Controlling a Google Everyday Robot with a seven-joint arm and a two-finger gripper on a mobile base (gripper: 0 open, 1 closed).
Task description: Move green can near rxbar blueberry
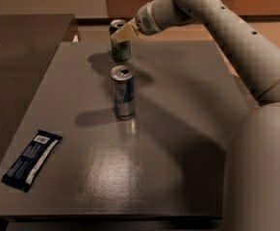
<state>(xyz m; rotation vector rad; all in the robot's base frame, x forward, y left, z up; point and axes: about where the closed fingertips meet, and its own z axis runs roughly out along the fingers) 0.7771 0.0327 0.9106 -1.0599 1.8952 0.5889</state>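
Single high view, looking down across the table, claw at far edge
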